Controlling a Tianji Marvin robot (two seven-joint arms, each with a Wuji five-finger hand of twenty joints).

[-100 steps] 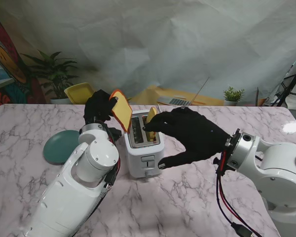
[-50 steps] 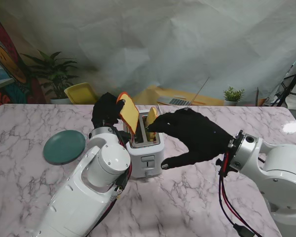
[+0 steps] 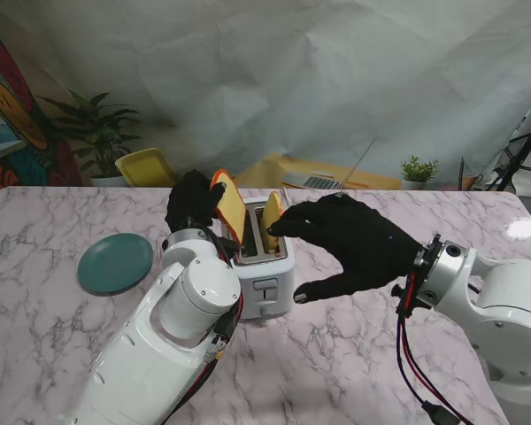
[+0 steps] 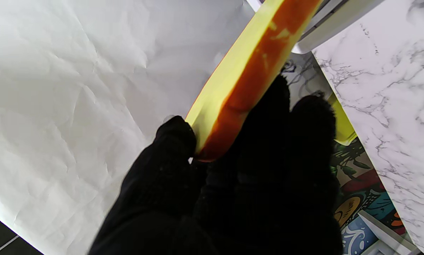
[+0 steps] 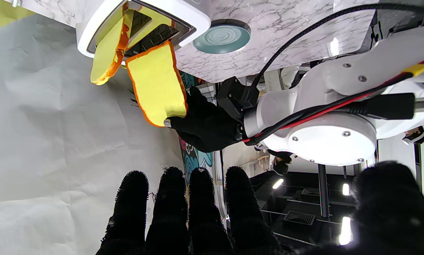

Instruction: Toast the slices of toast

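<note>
A white two-slot toaster (image 3: 260,266) stands on the marble tabletop (image 3: 354,354). The left hand (image 3: 193,202), in a black glove, pinches one toast slice (image 3: 230,211) by its upper end. The slice hangs from the fingers, tilted, its long axis sloping down and away from the hand toward the toaster's nearer slot. In the right wrist view its lower edge (image 5: 152,60) sits at the slot mouth, seemingly just entering, not yet seated.

The second toast slice (image 3: 271,221) stands in the other slot, on the far side of the held slice from the left hand, with its top half sticking out. The right hand (image 3: 354,243) hovers just beside that slice, fingers spread and holding nothing, fingertips close to its top edge.

Judging by this, the left slice needs to come upright over its slot before dropping.
</note>
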